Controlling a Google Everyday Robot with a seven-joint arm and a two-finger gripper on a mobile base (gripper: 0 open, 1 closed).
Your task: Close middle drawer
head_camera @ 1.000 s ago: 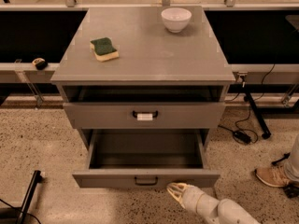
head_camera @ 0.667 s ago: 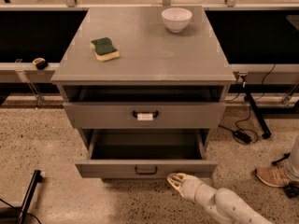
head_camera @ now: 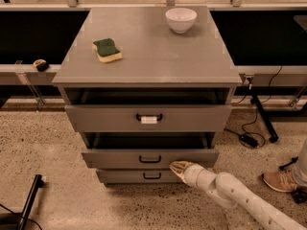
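Three grey drawer fronts stack under the front edge of the bench [head_camera: 158,56], and the middle drawer [head_camera: 110,158], the one with the plain black handle [head_camera: 150,159], stands out a little from the cabinet. A dark strip of its inside shows above the front, so the closing looks nearly done but not finished. The gripper [head_camera: 181,169] sits low, below the bench's front edge, right of the middle. Its tip lies against the lower right part of the middle drawer's front, to the right of the handle. It is pressed together. The white arm [head_camera: 240,195] runs back from it toward the lower right, at a wide slant to the way the drawer slides. The work is a flat push on the front, which needs no grip on the handle. Because the contact is off-centre, the drawer may skew in its runners, so a steady, straight push is likely needed. The top drawer [head_camera: 96,119], marked by a white tag [head_camera: 148,120], and the bottom drawer [head_camera: 120,176] are apart from the gripper. A green-and-yellow sponge [head_camera: 107,50] lies near the bench's left edge and a white bowl [head_camera: 181,19] near its back right corner, both well clear of the work.
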